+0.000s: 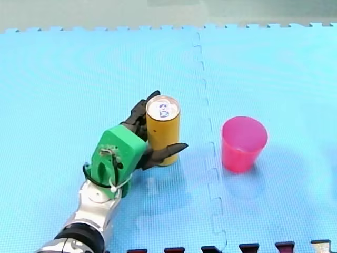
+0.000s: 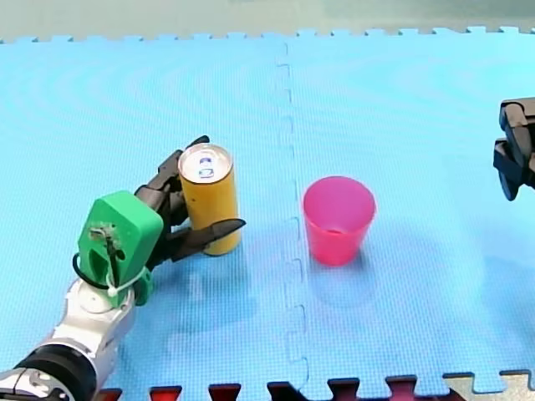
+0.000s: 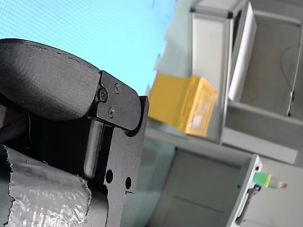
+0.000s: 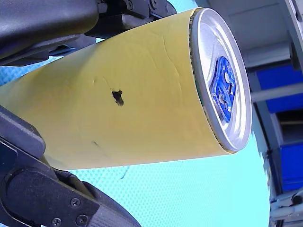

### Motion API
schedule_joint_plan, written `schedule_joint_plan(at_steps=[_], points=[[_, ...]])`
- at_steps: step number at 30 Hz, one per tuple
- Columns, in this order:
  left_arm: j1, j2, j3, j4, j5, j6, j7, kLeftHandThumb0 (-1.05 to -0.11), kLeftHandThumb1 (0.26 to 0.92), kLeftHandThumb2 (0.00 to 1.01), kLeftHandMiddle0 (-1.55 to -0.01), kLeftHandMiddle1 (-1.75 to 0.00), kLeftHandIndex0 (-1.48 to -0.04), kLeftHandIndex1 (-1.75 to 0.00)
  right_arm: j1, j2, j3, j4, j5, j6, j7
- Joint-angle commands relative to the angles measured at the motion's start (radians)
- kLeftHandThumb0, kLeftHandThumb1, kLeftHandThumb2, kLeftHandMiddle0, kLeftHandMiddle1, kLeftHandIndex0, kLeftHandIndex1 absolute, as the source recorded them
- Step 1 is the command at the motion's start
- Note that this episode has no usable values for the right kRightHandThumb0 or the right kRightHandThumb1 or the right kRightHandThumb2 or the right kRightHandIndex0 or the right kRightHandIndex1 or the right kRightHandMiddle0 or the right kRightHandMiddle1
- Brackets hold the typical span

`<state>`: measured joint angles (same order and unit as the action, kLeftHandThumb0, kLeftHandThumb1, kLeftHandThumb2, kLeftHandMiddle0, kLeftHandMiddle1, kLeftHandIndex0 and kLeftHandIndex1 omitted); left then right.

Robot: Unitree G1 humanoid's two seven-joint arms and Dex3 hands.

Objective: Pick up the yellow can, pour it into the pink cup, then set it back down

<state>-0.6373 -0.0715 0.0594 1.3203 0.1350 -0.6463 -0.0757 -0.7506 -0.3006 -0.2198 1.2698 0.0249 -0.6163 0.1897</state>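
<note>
The yellow can [image 1: 162, 134] stands upright on the blue foam mat [image 1: 274, 68], left of centre, its silver top with a blue tab facing up. My left hand [image 1: 167, 122] is open around it, black fingers behind the can and the thumb across its lower front. In the second wrist view the can [image 4: 132, 94] lies between black fingers [image 4: 42, 19] that stand open. To the right of the can, a short gap away, the pink cup [image 1: 243, 143] stands upright. My right hand [image 2: 517, 159] hovers at the far right edge, well away from the cup.
A jigsaw seam [image 1: 202, 89] runs down the mat between can and cup. Red and black blocks [image 1: 174, 250] line the mat's near edge. The first wrist view shows a yellow box [image 3: 184, 104] and grey cabinets [image 3: 265, 142] beyond the mat.
</note>
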Motion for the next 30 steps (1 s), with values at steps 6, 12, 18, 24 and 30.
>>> schedule_joint_plan(at_steps=[6,12,18,24,30], points=[[0.002,-0.003,-0.006,-0.001,0.001,0.003,-0.004,-0.786,0.634,0.0,-0.23,0.0,-0.22,0.0,0.004,-0.004,0.003,-0.004,-0.005,-0.006,-0.011],[0.006,-0.007,-0.001,-0.001,-0.004,0.003,0.008,-0.787,0.637,0.0,-0.24,-0.01,-0.22,0.0,0.007,-0.005,0.001,-0.005,-0.003,-0.007,-0.009],[0.012,-0.022,0.026,-0.004,-0.022,0.002,0.115,-0.533,0.788,0.01,-0.86,-0.1,-0.77,-0.04,0.009,-0.004,-0.003,-0.006,0.002,-0.006,-0.001],[0.013,-0.014,-0.005,-0.003,0.018,0.024,0.2,-0.478,0.799,0.0,-1.03,-0.1,-0.91,-0.05,0.01,-0.002,-0.005,-0.005,0.005,-0.006,0.001],[0.014,-0.012,-0.031,-0.004,0.057,0.03,0.282,-0.415,0.813,0.0,-1.23,-0.09,-1.12,-0.05,0.009,0.0,-0.005,-0.003,0.006,-0.003,0.0]])
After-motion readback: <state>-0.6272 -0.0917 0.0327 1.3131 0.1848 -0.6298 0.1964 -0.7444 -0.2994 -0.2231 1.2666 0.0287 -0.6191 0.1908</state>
